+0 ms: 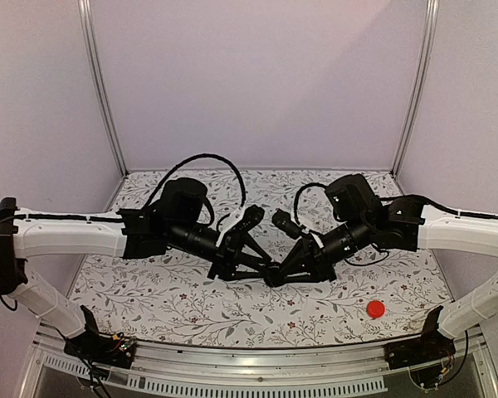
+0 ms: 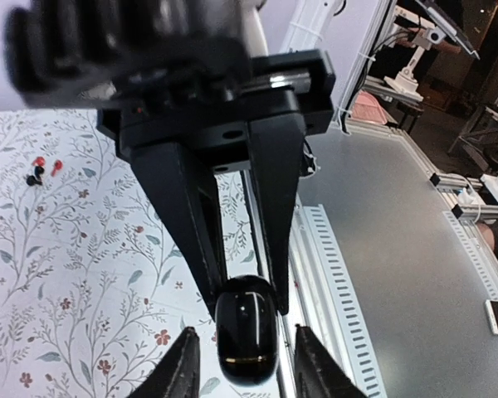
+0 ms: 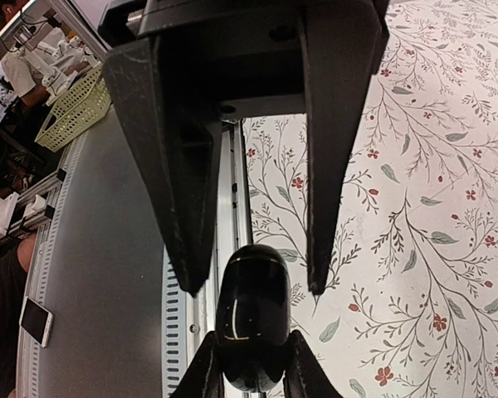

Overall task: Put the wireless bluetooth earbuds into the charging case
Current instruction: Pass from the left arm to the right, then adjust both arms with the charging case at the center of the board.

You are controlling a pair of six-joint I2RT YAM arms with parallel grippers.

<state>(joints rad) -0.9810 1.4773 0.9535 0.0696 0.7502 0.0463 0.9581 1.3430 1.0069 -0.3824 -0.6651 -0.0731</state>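
The charging case, a glossy black pebble with its lid closed, hangs above the table where the two grippers meet nose to nose. My right gripper is shut on one end of it, both fingertips pressing its sides. My left gripper stands open around the other end of the case, with a gap on each side. In the top view both grippers meet at mid-table and the case is lost among the fingers. Two small black-and-red pieces, apparently the earbuds, lie on the floral tablecloth away from the grippers.
A flat red disc lies on the cloth near the front right. The table's metal front rail runs along the front edge, well in front of the grippers. Walls close the table at the back and sides.
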